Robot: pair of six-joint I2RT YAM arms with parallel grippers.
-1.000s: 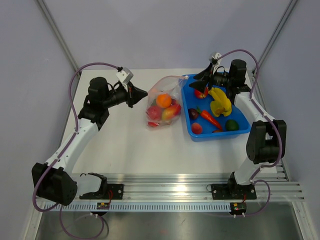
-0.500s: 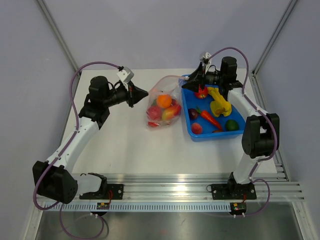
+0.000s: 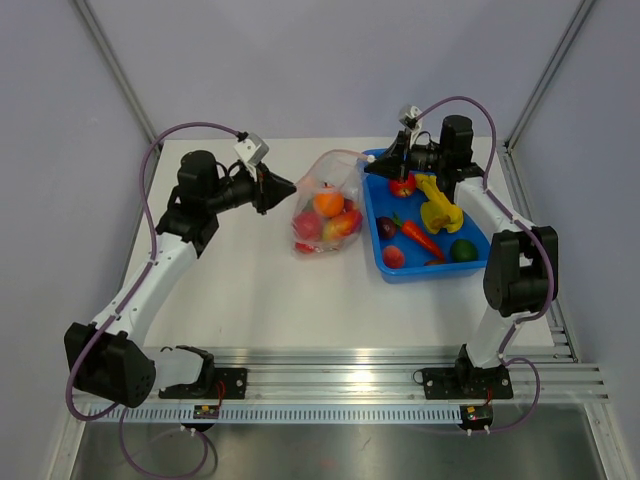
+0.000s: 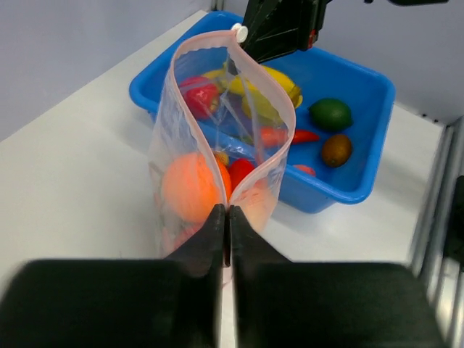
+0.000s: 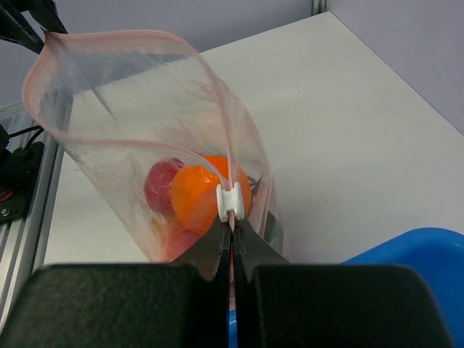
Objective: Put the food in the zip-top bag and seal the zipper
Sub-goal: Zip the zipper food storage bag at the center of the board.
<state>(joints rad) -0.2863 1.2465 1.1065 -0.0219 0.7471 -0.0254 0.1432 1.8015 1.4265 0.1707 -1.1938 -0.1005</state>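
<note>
Top view: bag [image 3: 345, 180] holds some fruit [image 3: 327, 202]; banana [image 3: 440, 205], carrot [image 3: 420, 238] lie in tray [image 3: 440, 270].
Zipper [image 5: 109, 34]: unsealed, mouth gaping.
Left gripper [image 4: 225, 217]: pinching bag edge.
Right gripper [image 5: 232, 223]: pinching edge under slider [image 5: 229, 199].

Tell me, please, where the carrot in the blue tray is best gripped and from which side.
Take the carrot across its middle, coming straight down and closing across its width. It lies flat and slanted in the blue tray, long and slim; the banana and a purple piece sit close by, so a sideways approach looks awkward.
</note>
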